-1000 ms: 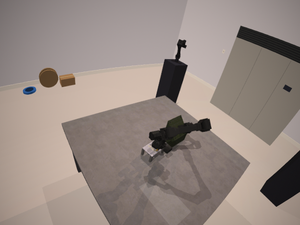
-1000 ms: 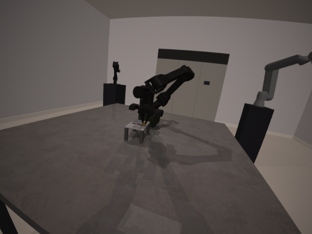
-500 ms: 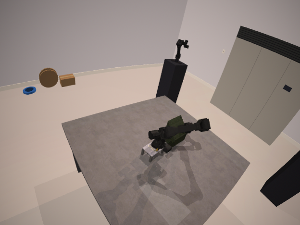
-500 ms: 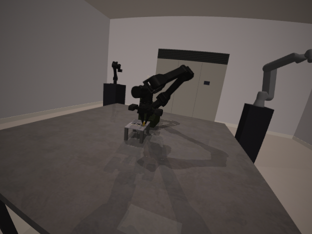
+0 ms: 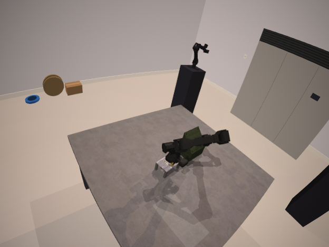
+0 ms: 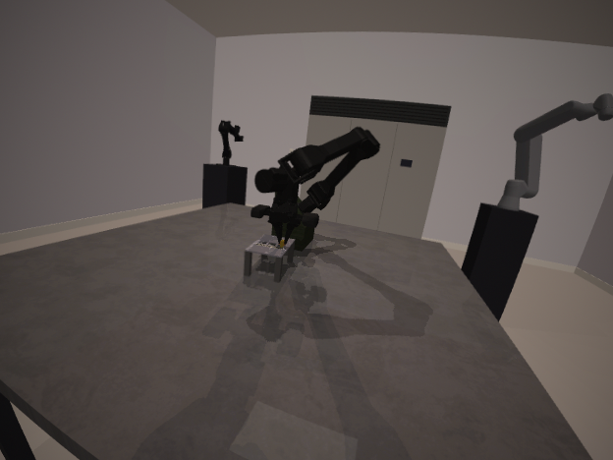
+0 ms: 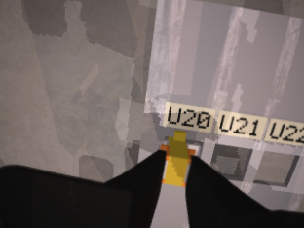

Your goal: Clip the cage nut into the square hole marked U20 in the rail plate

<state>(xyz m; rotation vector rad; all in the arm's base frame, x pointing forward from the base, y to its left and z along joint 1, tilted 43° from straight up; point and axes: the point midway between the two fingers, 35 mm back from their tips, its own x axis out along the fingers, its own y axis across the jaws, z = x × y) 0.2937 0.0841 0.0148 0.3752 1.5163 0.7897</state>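
Observation:
The small yellow cage nut with orange wings is between the fingertips. My gripper is shut on it. The grey rail plate stands on short legs. In the wrist view the nut overlaps the square hole below the U20 label. Its narrow end points toward that label. The nut and fingertips cover most of the hole; only its upper right part shows. Whether the wings are inside the hole cannot be told.
The U21 hole and the U22 hole lie to the right in the wrist view. The plate stands on the grey table. A dark green block is behind the plate, by the arm. Other arms stand on pedestals beyond the table.

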